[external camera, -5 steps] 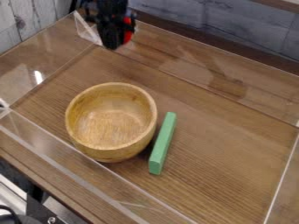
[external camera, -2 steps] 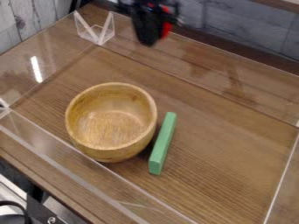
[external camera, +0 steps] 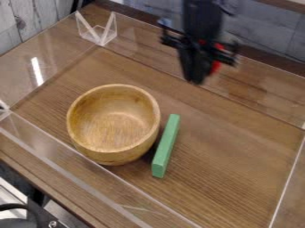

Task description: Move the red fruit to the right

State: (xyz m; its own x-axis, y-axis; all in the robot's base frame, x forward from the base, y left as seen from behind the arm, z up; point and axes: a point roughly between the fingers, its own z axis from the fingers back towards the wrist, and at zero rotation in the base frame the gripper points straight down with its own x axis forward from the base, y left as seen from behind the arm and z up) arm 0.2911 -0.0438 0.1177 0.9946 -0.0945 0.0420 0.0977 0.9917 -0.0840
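Observation:
My black gripper [external camera: 198,69] hangs pointing down over the back middle of the wooden table, above and to the right of the bowl. A patch of bright red shows at its right side: the red fruit [external camera: 219,57], mostly hidden by the fingers. The gripper is shut on it and holds it off the table surface. No leafy stem can be made out.
A round wooden bowl [external camera: 113,123] stands left of centre with nothing in it. A green bar [external camera: 166,144] lies right beside it. Clear plastic walls [external camera: 292,174] ring the table, and a small clear stand [external camera: 95,28] sits at the back left.
The gripper has carried the red fruit from the back left corner to the right and a little nearer. The bowl and green bar have not moved.

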